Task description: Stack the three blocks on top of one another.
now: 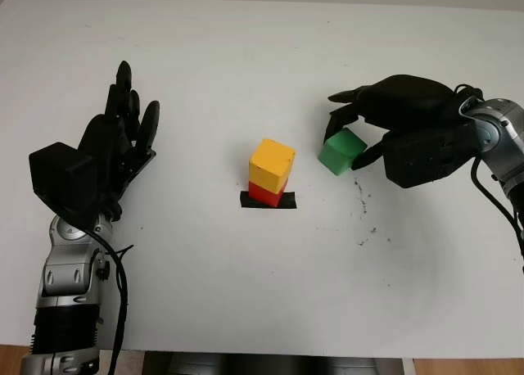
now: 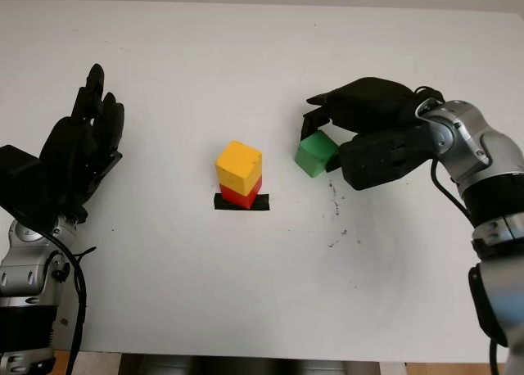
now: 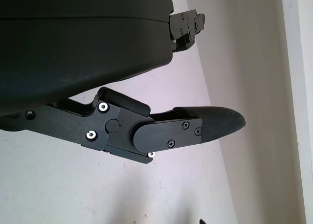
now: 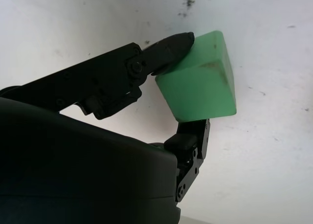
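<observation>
Right hand (image 1: 360, 137) clamped on green block (image 1: 341, 151), fingers (image 4: 168, 45) pinching it from two sides, block tilted, looks lifted off white desk (image 1: 246, 293). Sits just right of stack, not touching it. Yellow block (image 1: 271, 163) on top of red block (image 1: 266, 194), both on black tape patch (image 1: 268, 201) mid-desk. Left hand (image 1: 115, 146) open, holding nothing, way over on left side, well apart from blocks. Dark smudges (image 1: 364, 219) on desk near right hand.

At frame centre, one block (image 1: 271, 163) sits atop another (image 1: 265, 195) on the desk (image 1: 246, 64). Right of them, the right robot hand (image 1: 354, 137) grips a third block (image 1: 341, 151). The left robot hand (image 1: 115, 137) is far left.
</observation>
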